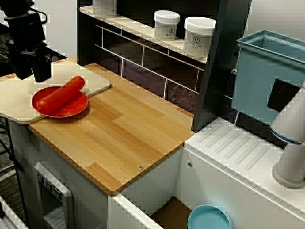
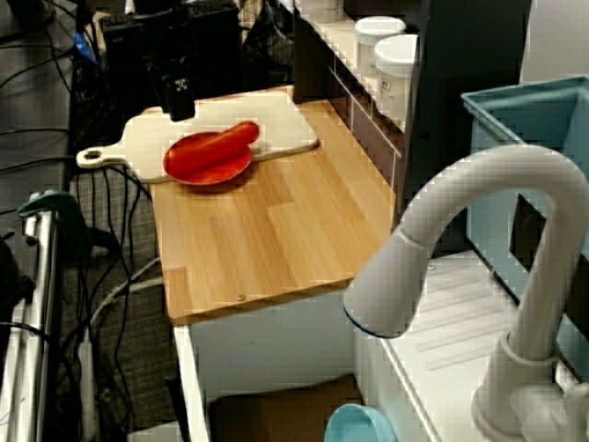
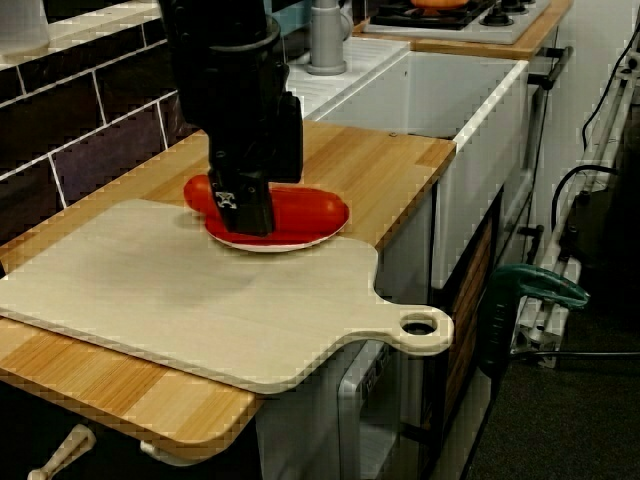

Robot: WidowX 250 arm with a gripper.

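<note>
Gripper point(image 3: 245, 214) held low beside a sausage point(image 1: 62, 92) on a plate point(image 1: 75, 109).
The gripper was seen just beside the plate, over the cutting board point(image 3: 150, 290); whether its jaws were parted or clenched could not be told, and no contact was shown. The sausage was laid slantwise across the plate, one end past the rim, probably because it was longer than the plate was wide. The plate was set at the board's edge, the board on a wooden counter point(image 1: 128, 133). Beyond, a white sink unit point(image 1: 238, 152) with a tap point(image 2: 479, 230) was placed, a blue bowl point(image 1: 208, 219) below it, and two white jars point(image 1: 167, 25) were kept on a shelf along a dark tiled wall.
</note>
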